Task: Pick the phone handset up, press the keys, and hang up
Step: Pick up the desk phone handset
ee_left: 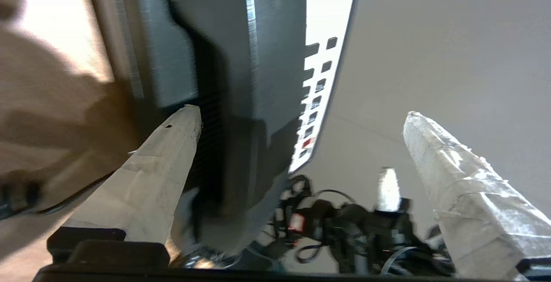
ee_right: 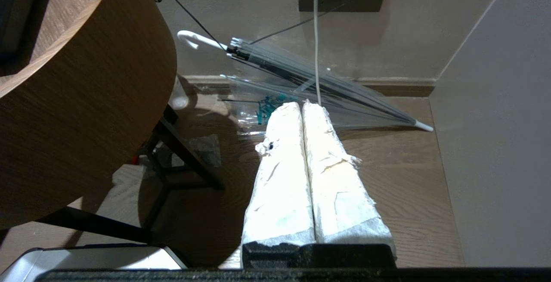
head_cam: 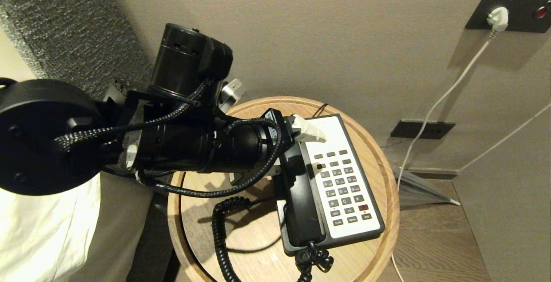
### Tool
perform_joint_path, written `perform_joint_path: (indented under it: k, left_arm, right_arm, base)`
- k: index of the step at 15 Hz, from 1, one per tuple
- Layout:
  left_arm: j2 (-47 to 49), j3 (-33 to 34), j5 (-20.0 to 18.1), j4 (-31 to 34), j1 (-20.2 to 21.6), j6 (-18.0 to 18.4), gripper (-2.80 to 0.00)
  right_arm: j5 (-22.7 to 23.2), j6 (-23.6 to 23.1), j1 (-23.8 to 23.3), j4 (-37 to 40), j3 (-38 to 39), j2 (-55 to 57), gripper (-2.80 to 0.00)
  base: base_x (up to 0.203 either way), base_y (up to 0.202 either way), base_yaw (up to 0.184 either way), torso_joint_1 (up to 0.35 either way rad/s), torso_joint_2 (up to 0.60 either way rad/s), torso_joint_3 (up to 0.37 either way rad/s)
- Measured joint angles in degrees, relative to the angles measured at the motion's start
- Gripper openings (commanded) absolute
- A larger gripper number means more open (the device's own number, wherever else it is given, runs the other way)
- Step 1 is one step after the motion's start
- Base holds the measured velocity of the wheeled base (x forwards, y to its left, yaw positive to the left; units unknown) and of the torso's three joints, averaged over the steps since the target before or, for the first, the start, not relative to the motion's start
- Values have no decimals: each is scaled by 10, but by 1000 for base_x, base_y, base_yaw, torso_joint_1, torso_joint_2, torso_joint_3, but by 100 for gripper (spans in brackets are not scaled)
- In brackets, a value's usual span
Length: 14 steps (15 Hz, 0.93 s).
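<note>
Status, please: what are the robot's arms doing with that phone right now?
Left gripper open, astride the handset, not clamped. Handset on its cradle beside the keys. Right gripper shut, parked low beside the table. Nothing blocking.

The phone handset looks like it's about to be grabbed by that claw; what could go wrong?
1. The open left claw sits at the far end of the phone handset, not its middle, so a lift might tip it.
2. One finger hangs over the faceplate near the keys and could bump one.
3. The coiled cord might tug the phone base across the round table.
</note>
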Motion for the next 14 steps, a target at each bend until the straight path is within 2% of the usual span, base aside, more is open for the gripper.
perform_joint_path:
  k: [3,12,14]
  left_arm:
    - [2,-2,-8,-7,0,-17,0]
    - [7,-9,-11,-9,1,-20,0]
    - [9,-11,-17,-10,4,-31,0]
  right_arm:
    - [0,0,0,0,0,0,-280]
    - [0,0,0,0,0,0,-280]
    - [0,0,0,0,0,0,-280]
  base:
    - [0,0,0,0,0,0]
    - [0,0,0,0,0,0]
    - [0,0,0,0,0,0]
